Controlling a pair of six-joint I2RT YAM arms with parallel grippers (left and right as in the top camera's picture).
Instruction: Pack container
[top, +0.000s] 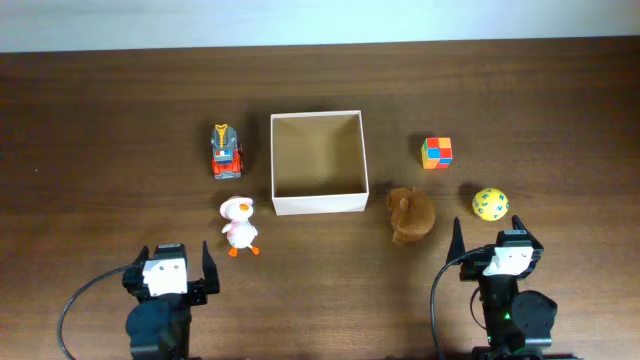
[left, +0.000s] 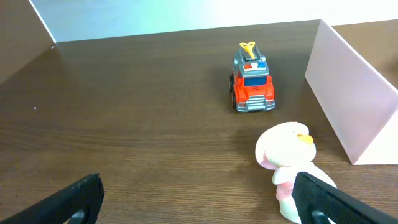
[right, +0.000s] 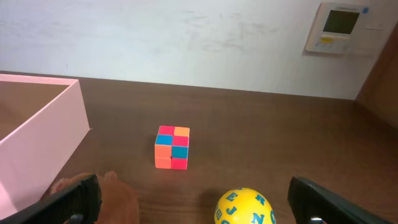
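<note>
The container (top: 318, 205), a shallow square white box with a tan inside, stands open at the table's middle; its wall shows in the left wrist view (left: 348, 93) and the right wrist view (right: 37, 134). It holds nothing. Left of it are a red toy truck (top: 226, 150) (left: 252, 86) and a white duck (top: 238, 224) (left: 287, 155). Right of it are a brown plush (top: 411, 214) (right: 112, 196), a coloured cube (top: 436, 152) (right: 172, 147) and a yellow letter ball (top: 490, 204) (right: 245, 207). My left gripper (top: 171, 268) (left: 199, 199) and right gripper (top: 498, 250) (right: 196, 202) are open and empty near the front edge.
A pale wall runs behind the table's far edge (top: 320, 45). A white wall panel (right: 340, 28) hangs at the upper right of the right wrist view. Bare dark wood (top: 100, 150) lies left of the truck.
</note>
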